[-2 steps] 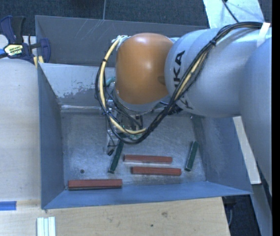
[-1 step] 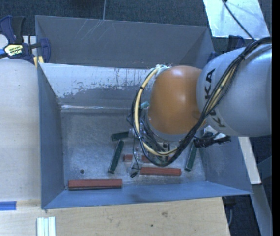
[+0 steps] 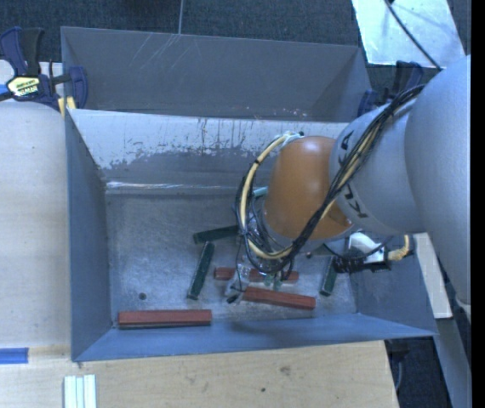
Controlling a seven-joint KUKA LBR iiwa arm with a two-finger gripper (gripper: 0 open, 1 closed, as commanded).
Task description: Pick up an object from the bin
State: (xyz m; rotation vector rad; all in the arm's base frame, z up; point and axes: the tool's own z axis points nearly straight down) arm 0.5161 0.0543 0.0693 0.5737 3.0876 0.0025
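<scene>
finding 1, position. the gripper is low over the floor of the bin, right of centre and near the front wall, beneath the orange cover and its looped cables. the state of the jaws cannot be told; the cover and cables hide them.

finding 2, likely target. nothing is seen to be held. directly at the gripper lies a red-brown bar, flat, with its left end just under the tool. a short red-brown piece sits just to the left. a dark green stick lies further left, a second green stick behind it, and a third to the right. a long red-brown bar rests against the front wall, well apart.

finding 3, recommendation. in my judgement the step in hand is the close on the nearer bar. it should be straddled across its narrow width, not along its length. a grasp nearer its middle than its end would stop it from swinging on the lift. the short piece is close enough to be caught by mistake. lift straight up, clear of the front wall.

finding 4, markings. dark lettering on the arm casing is crossed by cables and not fully legible. no writing is seen on the things in the bin.
</scene>
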